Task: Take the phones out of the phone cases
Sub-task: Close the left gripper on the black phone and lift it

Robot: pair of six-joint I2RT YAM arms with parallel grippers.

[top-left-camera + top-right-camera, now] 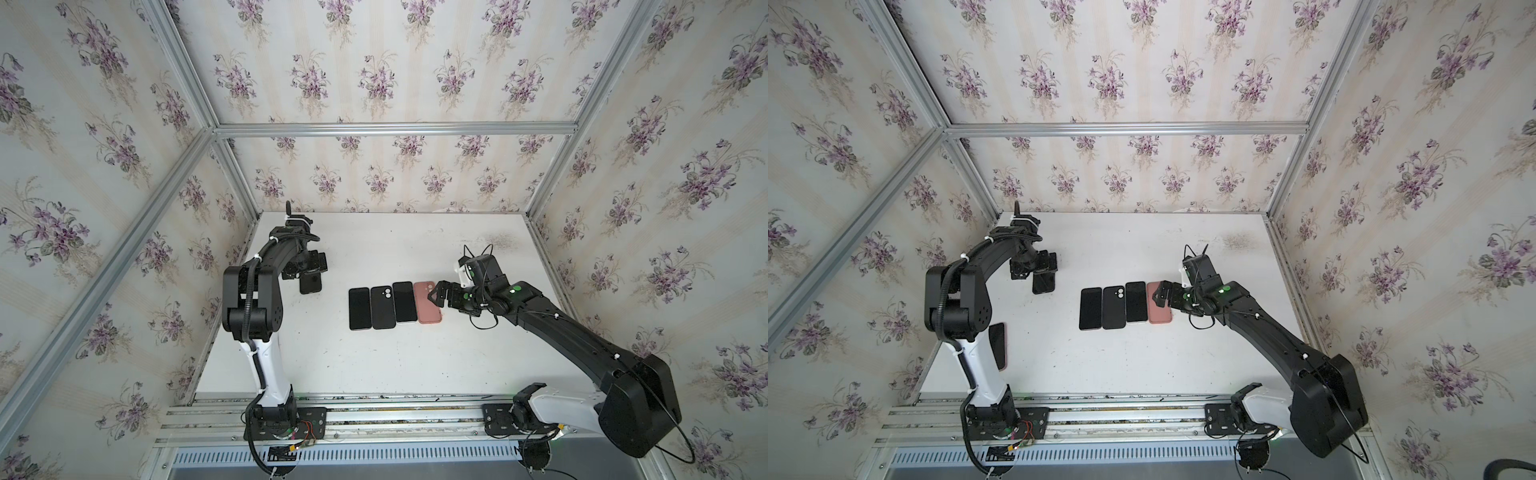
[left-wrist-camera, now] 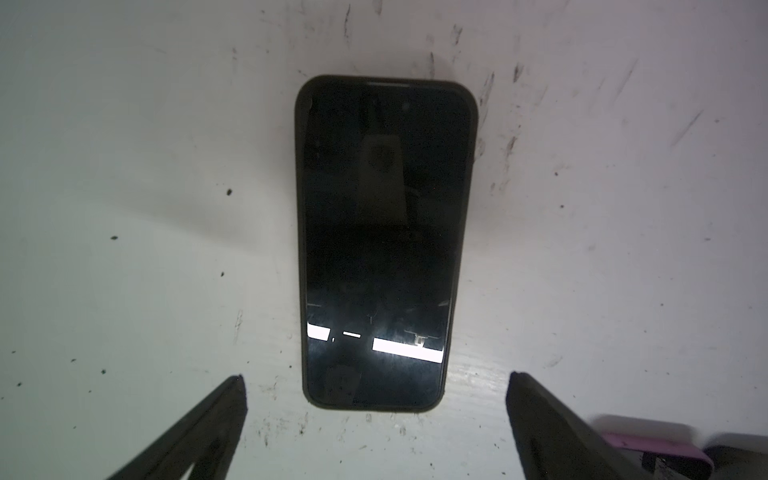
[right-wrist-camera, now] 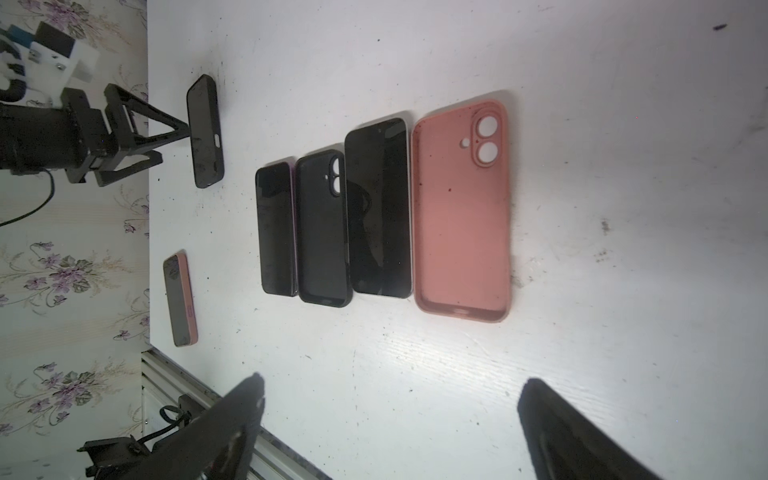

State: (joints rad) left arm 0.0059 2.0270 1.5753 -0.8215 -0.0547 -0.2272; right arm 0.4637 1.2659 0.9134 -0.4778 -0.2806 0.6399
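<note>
Phone (image 2: 380,245) in its black case (image 2: 300,208), screen up on the surface (image 1: 374,361), left side.
Left gripper (image 2: 377,376) hangs just above it, jaws wide, holding nothing; right gripper (image 3: 393,378) equally wide by the empty pink case (image 3: 461,212).

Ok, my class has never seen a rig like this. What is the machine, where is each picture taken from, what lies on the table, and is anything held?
These are two robot arms fixed at the edge of a white table, each ending in a two-fingered pincer. Two pictures look down from overhead, side by side; the other two come from a camera on each wrist. In a row lie a bare phone, an empty black case, a second bare phone and an empty pink case, near the right pincer. Apart from them lie a phone in a black case, below the left pincer, and a phone in a pink case. Both pincers are open and hold nothing.
</note>
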